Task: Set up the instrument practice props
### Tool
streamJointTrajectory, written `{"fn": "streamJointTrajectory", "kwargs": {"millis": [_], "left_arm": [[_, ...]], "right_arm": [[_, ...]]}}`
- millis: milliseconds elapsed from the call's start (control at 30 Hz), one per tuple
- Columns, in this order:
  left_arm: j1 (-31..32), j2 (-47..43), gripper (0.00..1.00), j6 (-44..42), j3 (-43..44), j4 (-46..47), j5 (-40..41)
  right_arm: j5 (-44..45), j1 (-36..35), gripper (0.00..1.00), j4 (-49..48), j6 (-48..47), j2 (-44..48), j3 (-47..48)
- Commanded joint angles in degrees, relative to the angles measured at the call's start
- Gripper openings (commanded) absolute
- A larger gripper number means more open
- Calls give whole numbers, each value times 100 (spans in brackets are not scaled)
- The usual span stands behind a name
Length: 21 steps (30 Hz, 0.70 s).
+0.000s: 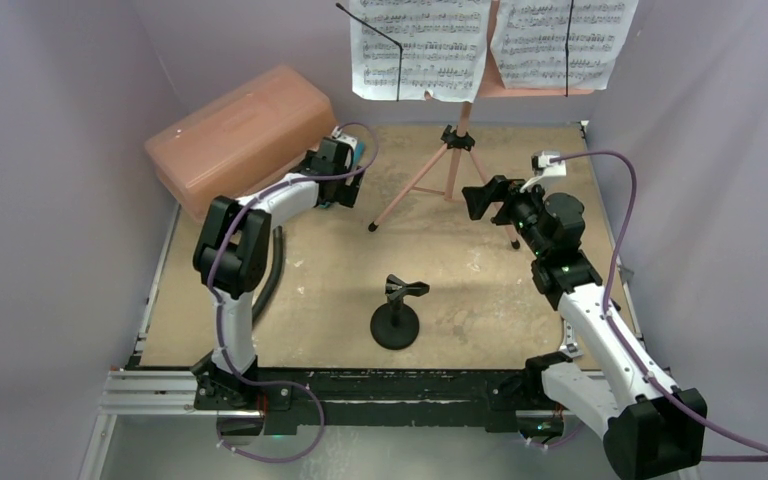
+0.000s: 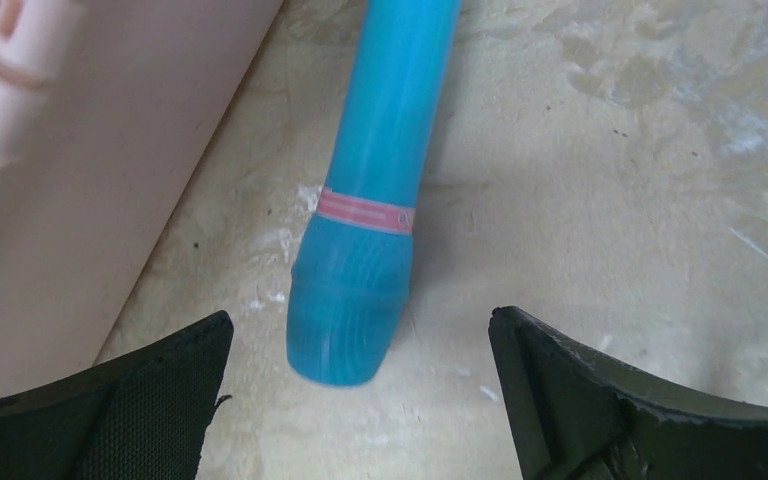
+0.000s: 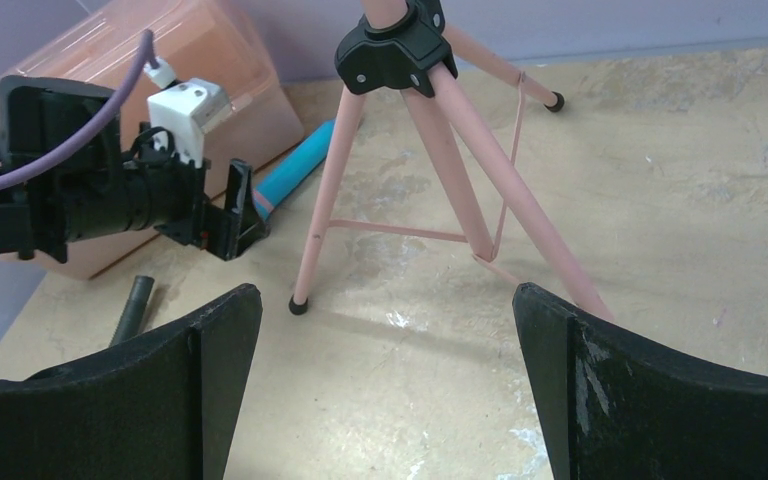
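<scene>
As seen from above, upright at the far side: pink music stand (image 1: pixel 457 150), both sheet-music pages (image 1: pixel 420 45) on it, likely finished. Nearer centre: black mic stand (image 1: pixel 396 318), clip vacant. Step in hand, by judgement: fetching the cyan microphone (image 2: pixel 360 230), flat on the table beside the pink case (image 1: pixel 240 135). Left gripper (image 2: pixel 358 330) spread wide around its ribbed end, holding nothing; right gripper (image 3: pixel 388 300) equally wide, idle, facing the tripod legs. Calls next for lowering, closing, carrying to the clip. Shows only at the wrists: microphone's pink band; overhead, mostly hidden.
</scene>
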State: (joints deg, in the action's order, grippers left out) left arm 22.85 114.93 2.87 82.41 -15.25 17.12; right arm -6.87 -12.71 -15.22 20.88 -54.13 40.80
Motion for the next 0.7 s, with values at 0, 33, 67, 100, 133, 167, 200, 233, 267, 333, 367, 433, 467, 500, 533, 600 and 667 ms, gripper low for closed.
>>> {"fn": "streamJointTrajectory", "kwargs": {"millis": [0, 33, 67, 100, 133, 167, 200, 233, 267, 333, 367, 433, 467, 500, 533, 600, 667], "left_arm": [[-188, 453, 97, -255, 600, -219, -220], [-215, 538, 96, -256, 677, -266, -348], [-238, 617, 95, -246, 729, -274, -431], [-257, 710, 94, -244, 777, -266, -511], [-267, 767, 93, -239, 795, -248, -556], [-272, 828, 92, -235, 816, -230, -612], [-270, 879, 90, -239, 849, -221, -672], [-283, 922, 86, -257, 883, -215, -757], [-281, 959, 81, -261, 924, -220, -831], [-288, 995, 74, -261, 987, -240, -911], [-290, 996, 70, -384, 1002, -233, -953], [-290, 973, 57, -436, 1016, -210, -972], [-290, 951, 53, -437, 1014, -199, -967], [-294, 925, 49, -423, 1007, -178, -976], [-292, 895, 46, -409, 993, -162, -1010], [-290, 831, 36, -359, 972, -132, -1155], [-303, 783, 22, -328, 1000, -224, -1447]], "right_arm": [[31, 14, 98, 63, 120, 63, 178], [30, 10, 98, 70, 124, 49, 177], [32, 12, 98, 83, 120, 38, 182], [29, 10, 98, 95, 122, 28, 194], [28, 14, 98, 117, 117, 12, 199], [30, 10, 98, 128, 116, 2, 194], [36, 14, 98, 133, 125, -13, 202], [45, 14, 98, 131, 138, -25, 203], [52, 14, 98, 133, 136, -34, 208], [99, 14, 98, 126, 145, -60, 220], [121, 14, 98, 106, 166, -66, 227], [141, 14, 98, 70, 171, -88, 239], [142, 14, 98, 46, 181, -103, 232], [142, 14, 98, 19, 194, -118, 233], [138, 14, 98, -7, 192, -142, 232], [109, 9, 98, -49, 192, -195, 243], [107, 14, 98, -59, 181, -249, 280]]}}
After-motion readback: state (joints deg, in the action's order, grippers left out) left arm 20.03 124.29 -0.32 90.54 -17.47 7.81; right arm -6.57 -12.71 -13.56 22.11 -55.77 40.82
